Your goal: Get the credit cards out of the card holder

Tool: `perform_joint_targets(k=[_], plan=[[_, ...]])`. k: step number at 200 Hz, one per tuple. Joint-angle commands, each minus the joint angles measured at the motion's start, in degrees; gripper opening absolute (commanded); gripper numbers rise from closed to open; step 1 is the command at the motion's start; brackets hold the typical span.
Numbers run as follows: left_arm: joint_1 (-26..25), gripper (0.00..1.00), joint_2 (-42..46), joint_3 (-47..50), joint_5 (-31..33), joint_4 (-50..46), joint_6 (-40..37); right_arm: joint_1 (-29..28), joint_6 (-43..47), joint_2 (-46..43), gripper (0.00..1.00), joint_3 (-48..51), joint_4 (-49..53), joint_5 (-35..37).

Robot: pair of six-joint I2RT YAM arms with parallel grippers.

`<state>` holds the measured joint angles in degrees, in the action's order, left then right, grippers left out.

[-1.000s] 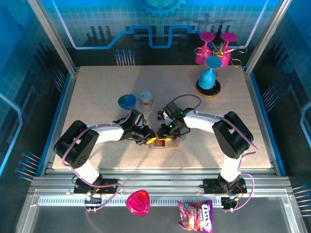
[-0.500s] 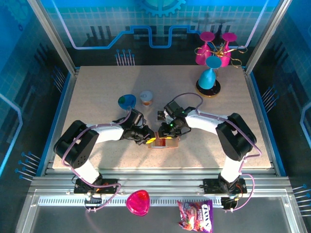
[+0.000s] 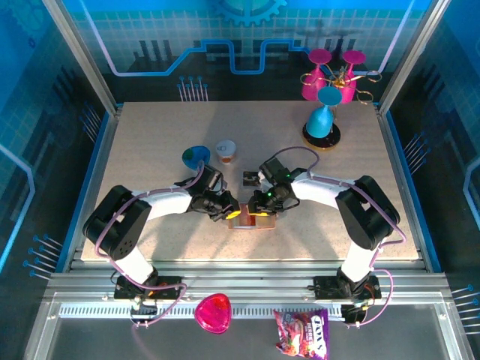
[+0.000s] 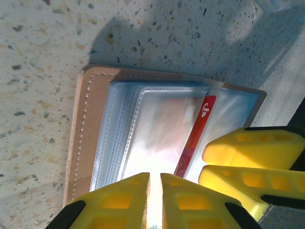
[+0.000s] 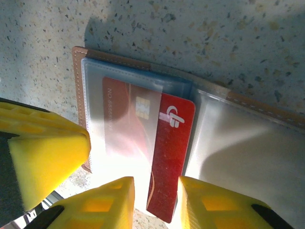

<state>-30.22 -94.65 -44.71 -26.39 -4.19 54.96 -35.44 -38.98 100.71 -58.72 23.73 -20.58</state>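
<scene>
Top view, left hand (image 3: 229,213): low over the counter (image 3: 150,150), at the left end of the card holder (image 3: 255,223).
Top view, right hand (image 3: 260,208): over the card holder's far side, just beside the left hand.
Left wrist, left hand (image 4: 155,191): fingers almost together with a thin slit between them, over the near edge of the clear sleeves (image 4: 152,124). Whether they pinch a sleeve cannot be told.
Left wrist, card holder (image 4: 88,124): lies open and flat on the speckled counter.
Right wrist, right hand (image 5: 156,198): fingers apart, the lower end of the red card (image 5: 171,138) between them. Contact cannot be told.
Right wrist, red card: partway out of its sleeve, the rest under clear plastic.
</scene>
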Motion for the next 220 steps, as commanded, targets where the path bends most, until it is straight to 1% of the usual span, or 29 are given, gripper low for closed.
perform_joint_targets(k=[1,84,143,220], plan=[[-0.6,0.12,-1.5,-1.7,-0.2,-1.7,-1.2,1.1,-0.7,-1.3,0.29,1.4,-1.7,-1.5],[-0.8,0.08,-3.2,-1.3,-0.1,-2.1,-1.1,2.6,-1.8,0.2,0.28,4.3,-6.6,-5.1],[-0.8,0.08,-3.8,-0.7,-0.2,-1.8,-0.9,3.1,-3.1,1.2,0.27,5.7,-8.9,-6.8],[-0.8,0.08,-3.5,-0.2,0.2,-1.8,-0.8,4.0,-4.7,1.7,0.22,7.6,-12.9,-9.1]])
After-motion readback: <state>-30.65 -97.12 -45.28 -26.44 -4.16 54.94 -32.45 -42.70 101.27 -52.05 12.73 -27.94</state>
